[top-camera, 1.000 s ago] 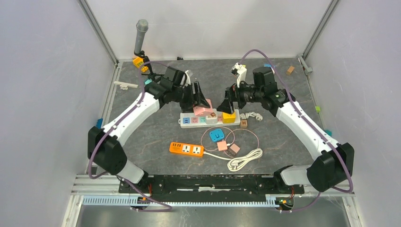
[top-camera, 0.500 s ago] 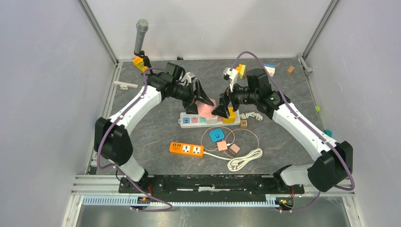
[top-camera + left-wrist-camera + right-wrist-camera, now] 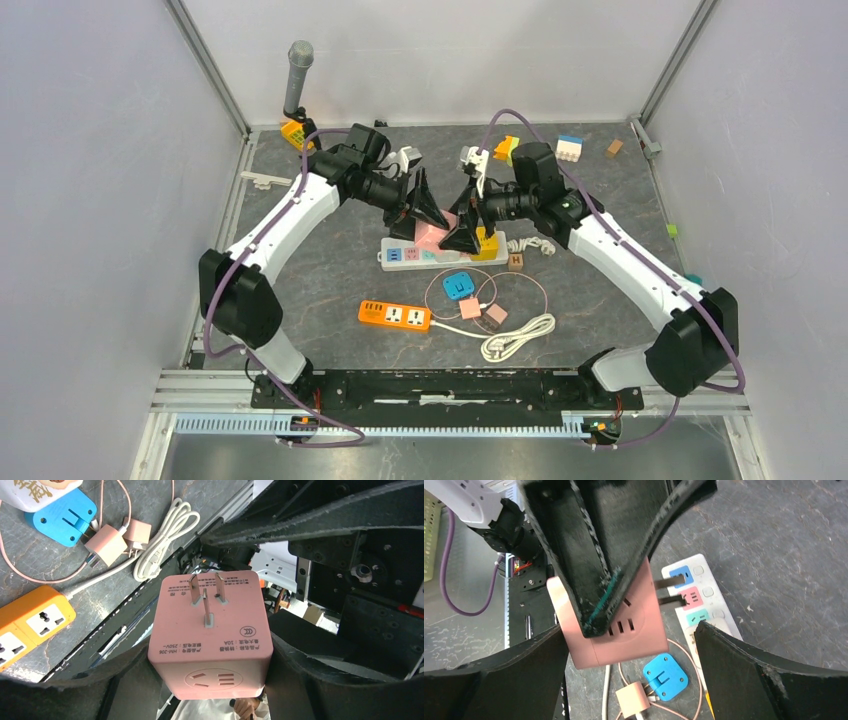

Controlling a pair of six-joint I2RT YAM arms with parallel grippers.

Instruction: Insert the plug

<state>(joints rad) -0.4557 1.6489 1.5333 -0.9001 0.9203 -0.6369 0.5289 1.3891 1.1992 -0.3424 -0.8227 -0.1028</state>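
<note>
My left gripper (image 3: 428, 214) is shut on a pink cube plug adapter (image 3: 433, 233) and holds it above the white power strip (image 3: 405, 255). In the left wrist view the cube (image 3: 210, 630) sits between my fingers (image 3: 75, 685), its three prongs facing the wrist camera. My right gripper (image 3: 463, 236) is open, right beside the cube. In the right wrist view the cube (image 3: 624, 635) lies between my wide-open right gripper (image 3: 629, 630), with a left finger across it. The strip's coloured sockets (image 3: 694, 600) show just behind the prongs.
A yellow cube adapter (image 3: 487, 245) sits on the strip's right end. In front lie an orange power strip (image 3: 395, 316), a blue adapter (image 3: 458, 285), pink chargers (image 3: 483, 312) and a coiled white cable (image 3: 515, 338). Toy blocks (image 3: 568, 147) and a grey cylinder (image 3: 296, 75) stand at the back.
Both grippers have moved toward each other over the white strip. The left one has lifted the pink cube, and the right one has swung left up to it.
</note>
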